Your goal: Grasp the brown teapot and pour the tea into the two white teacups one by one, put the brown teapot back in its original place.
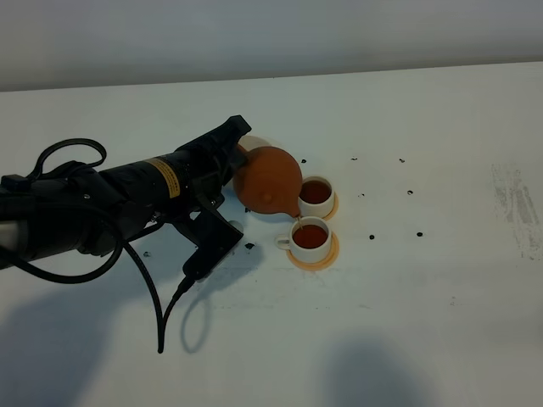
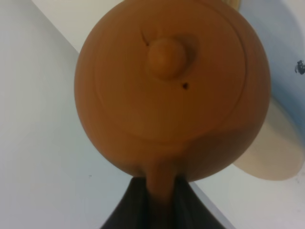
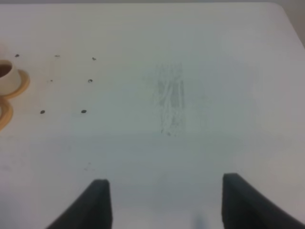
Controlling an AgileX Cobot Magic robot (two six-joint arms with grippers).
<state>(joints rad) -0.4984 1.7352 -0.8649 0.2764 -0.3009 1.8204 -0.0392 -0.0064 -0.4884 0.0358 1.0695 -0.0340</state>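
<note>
Brown teapot (image 2: 171, 86) looks like unglazed clay, matt and smooth with a faint sheen; white teacups (image 1: 321, 209) look like smooth ceramic, finish too small to tell. Surface (image 1: 424, 322) is white, smooth and matt, with a scuffed patch (image 3: 171, 100) and dark specks. Left claw (image 2: 159, 202) is matt black plastic; beige coaster (image 2: 274, 157) is matt.

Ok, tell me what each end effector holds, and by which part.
Left end effector: the teapot, clamped by its solid stub handle. Right end effector: nothing, jaws open above the table.
</note>
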